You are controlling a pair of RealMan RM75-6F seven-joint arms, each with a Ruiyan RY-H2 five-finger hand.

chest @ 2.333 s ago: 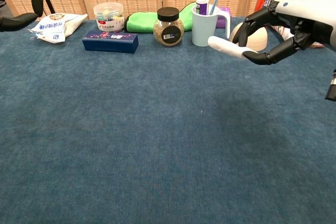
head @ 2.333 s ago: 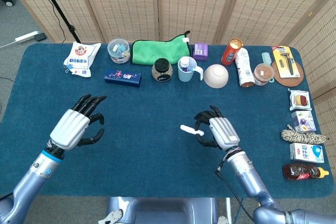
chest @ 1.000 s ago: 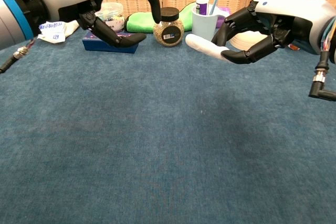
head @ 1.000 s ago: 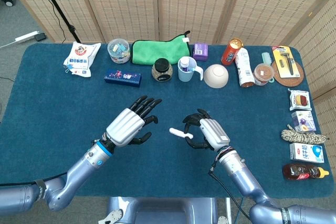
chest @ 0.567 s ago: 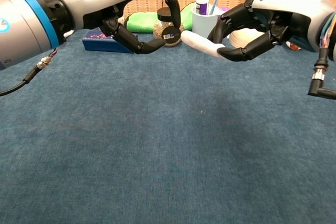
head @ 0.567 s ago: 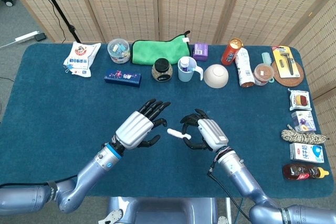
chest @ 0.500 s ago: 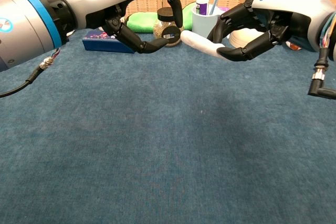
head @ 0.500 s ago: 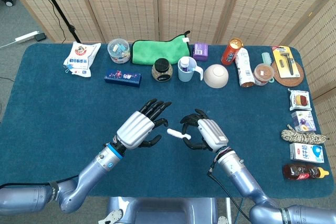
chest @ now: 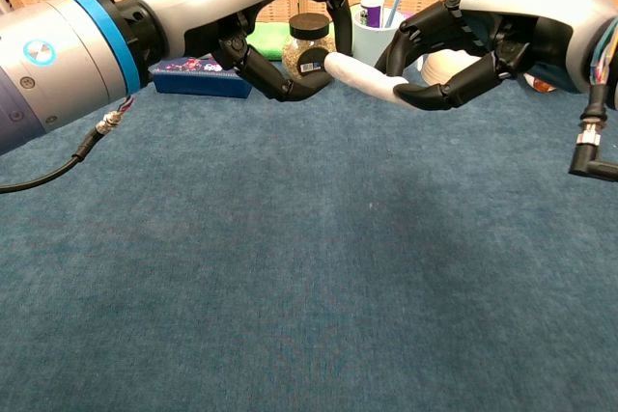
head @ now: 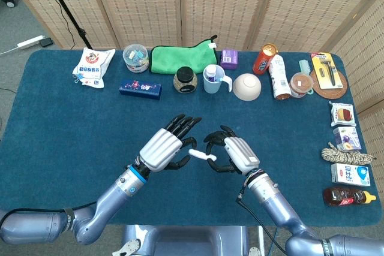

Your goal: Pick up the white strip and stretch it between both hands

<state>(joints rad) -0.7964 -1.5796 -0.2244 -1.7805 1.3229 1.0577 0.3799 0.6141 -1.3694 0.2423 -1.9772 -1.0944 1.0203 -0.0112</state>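
Observation:
The white strip (head: 202, 156) (chest: 362, 77) is held above the blue table, pinched at its right end by my right hand (head: 237, 154) (chest: 483, 31), whose fingers curl around it. The strip's free end points left. My left hand (head: 165, 151) (chest: 290, 26) is right at that free end. Its thumb reaches up under the tip and seems to touch it, while its fingers are spread and arch over the tip without closing on it. The two hands face each other almost fingertip to fingertip over the middle of the table.
Along the far edge stand a snack bag (head: 93, 67), a blue box (head: 140, 89), a green cloth (head: 180, 58), a jar (head: 185, 80), a cup (head: 213, 79), a bowl (head: 247, 86) and bottles. Packets, a rope coil (head: 345, 155) and a sauce bottle line the right edge.
My left hand has moved right, up to the strip's free end, with its thumb now under the tip. My right hand has shifted slightly left, still holding the strip.

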